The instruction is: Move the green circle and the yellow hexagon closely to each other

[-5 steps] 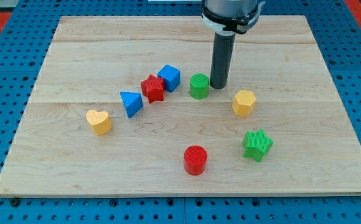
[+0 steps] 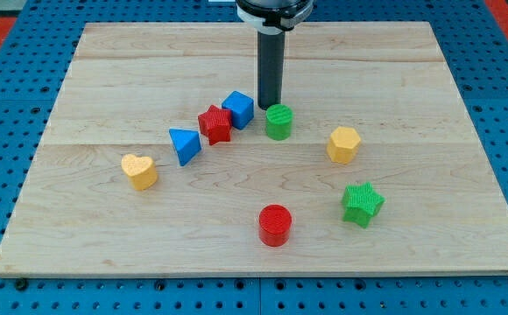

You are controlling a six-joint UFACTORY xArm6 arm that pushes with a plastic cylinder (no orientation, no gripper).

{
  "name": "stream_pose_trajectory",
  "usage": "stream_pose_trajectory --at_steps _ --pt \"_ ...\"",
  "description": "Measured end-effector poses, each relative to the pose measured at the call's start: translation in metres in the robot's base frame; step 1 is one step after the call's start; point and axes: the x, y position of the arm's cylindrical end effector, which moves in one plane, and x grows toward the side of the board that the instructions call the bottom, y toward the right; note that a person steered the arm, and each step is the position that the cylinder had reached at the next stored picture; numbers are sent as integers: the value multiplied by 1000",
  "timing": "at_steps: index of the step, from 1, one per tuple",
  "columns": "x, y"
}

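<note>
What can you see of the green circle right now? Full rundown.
The green circle is a short upright cylinder, plastic-looking with fine ridges, standing flat on the wooden board a little above its centre. My tip is just behind it, toward the view's top-left, close or barely touching; contact is hard to confirm. The blue cube sits to its left with a small gap, the yellow hexagon well off to its lower right.

No legible text, label or number on anything.
</note>
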Motion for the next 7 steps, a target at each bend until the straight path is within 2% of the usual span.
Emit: stream_pose_trajectory --at_steps 3,6,7 --pt "7 7" --pt "0 79" --pt "24 122"
